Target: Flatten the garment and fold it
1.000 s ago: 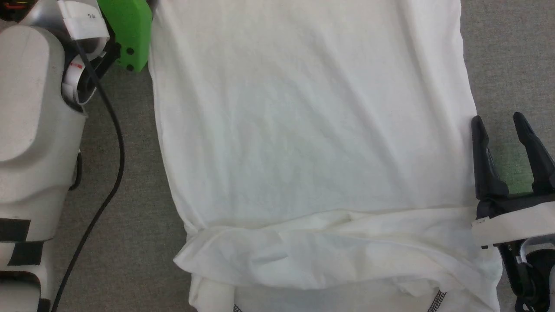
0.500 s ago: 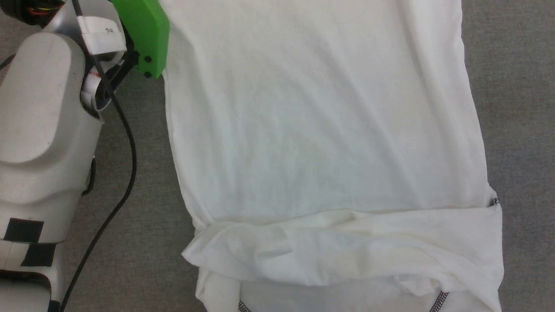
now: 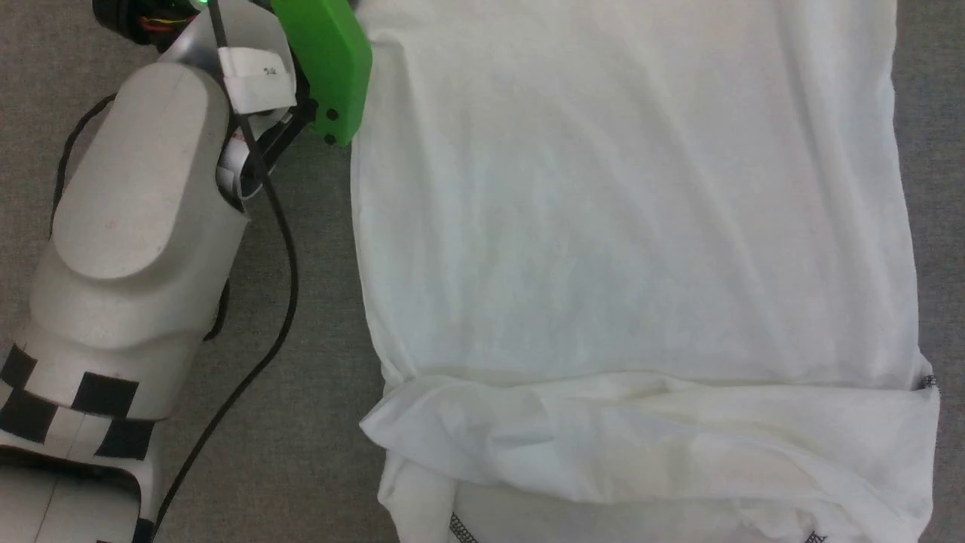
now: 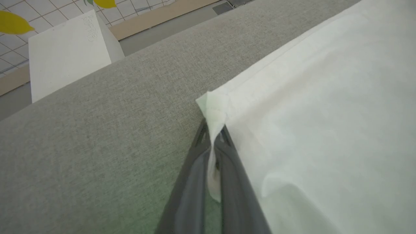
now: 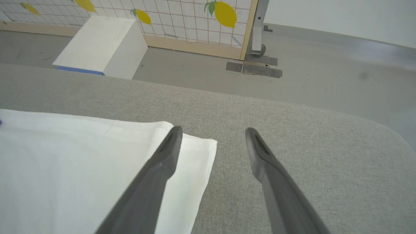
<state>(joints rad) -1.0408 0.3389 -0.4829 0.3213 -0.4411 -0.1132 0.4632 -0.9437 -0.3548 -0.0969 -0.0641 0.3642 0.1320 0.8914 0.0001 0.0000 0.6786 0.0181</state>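
Grip status: my left tool [image 4: 213,134] is clamped on one corner of the white, thin, long-sleeved garment [image 4: 325,113], with a tuck of cloth standing pinched between its jaws. From that tool the garment spreads flat to the right and back toward me. Its long axis runs roughly along the tool's own line.

My right tool [image 5: 213,130] is spread wide and holds nothing. The opposite corner lies beneath one jaw, and the other jaw is over the bare grey woven counter [image 5: 292,146]. I cannot tell whether it touches the cloth. I judge the next grip falls to that arm.

Beyond the counter are a grey floor [image 5: 325,65], a white block [image 5: 97,42] and a tiled panel with lemon prints [image 5: 182,19].
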